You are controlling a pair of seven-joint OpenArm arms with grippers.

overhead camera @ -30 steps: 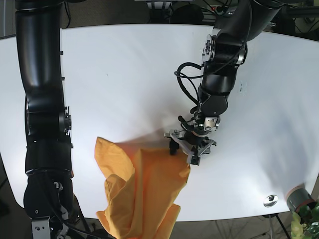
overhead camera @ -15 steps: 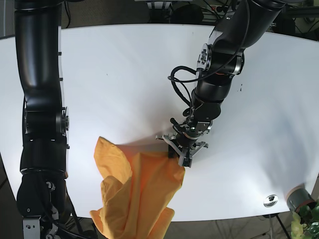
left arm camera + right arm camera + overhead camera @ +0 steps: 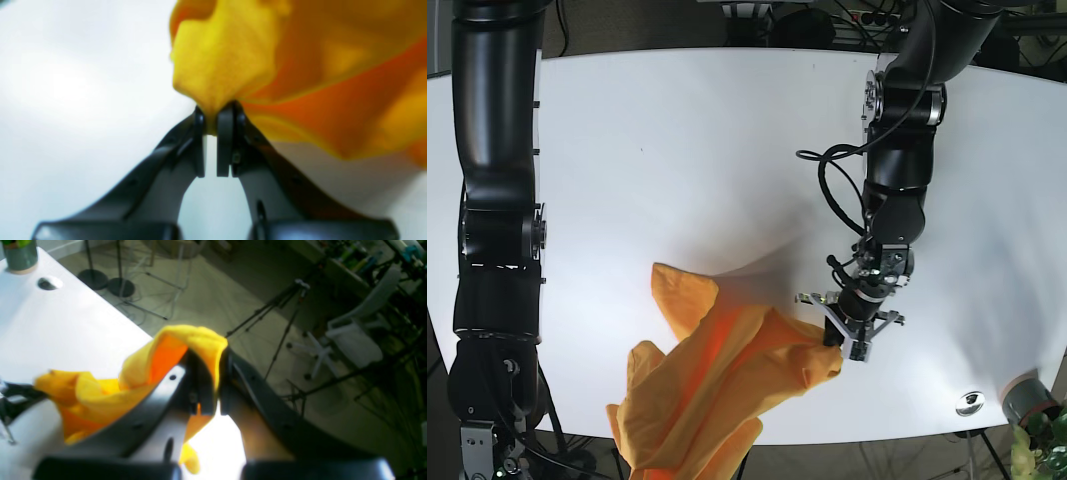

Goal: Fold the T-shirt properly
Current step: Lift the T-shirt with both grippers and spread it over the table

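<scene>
Since the earlier frame, the left gripper (image 3: 839, 346) has carried the T-shirt (image 3: 727, 385) rightward. Both the left and the right gripper (image 3: 217, 380) pinch fabric; the garment remains bunched, folding not begun.

lab: tripods (image 3: 283, 303), white table (image 3: 677, 150)

Overhead base view; two close wrist views sharing the T-shirt (image 3: 727, 380).
</scene>
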